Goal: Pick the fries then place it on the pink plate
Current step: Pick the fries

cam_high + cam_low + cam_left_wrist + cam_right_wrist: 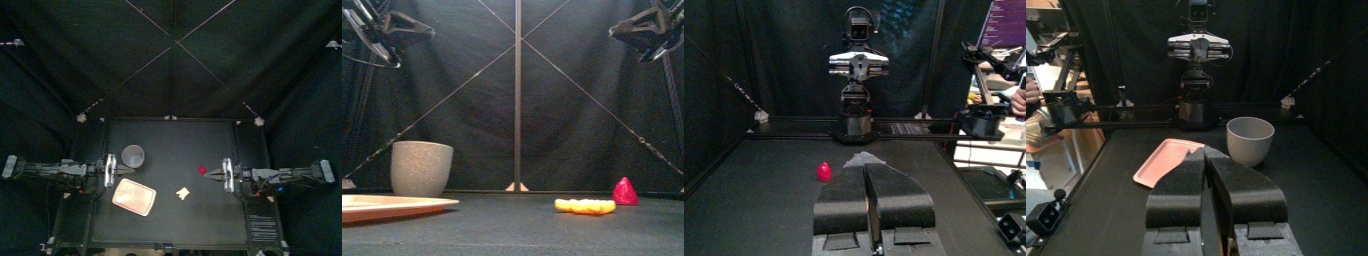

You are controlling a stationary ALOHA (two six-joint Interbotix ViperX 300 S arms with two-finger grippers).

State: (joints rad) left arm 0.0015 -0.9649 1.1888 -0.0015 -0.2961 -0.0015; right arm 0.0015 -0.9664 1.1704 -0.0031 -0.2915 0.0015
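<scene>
The yellow fries lie on the table right of the middle, just right of the pink plate. A small red toy stands a little behind the fries. My left gripper rests at the table's left edge, jaws shut and empty. At the right edge my right gripper is moving, shut on nothing, well right of the fries.
The tall grey speckled cup stands behind the plate at the left. Open table lies between the fries and the front edge.
</scene>
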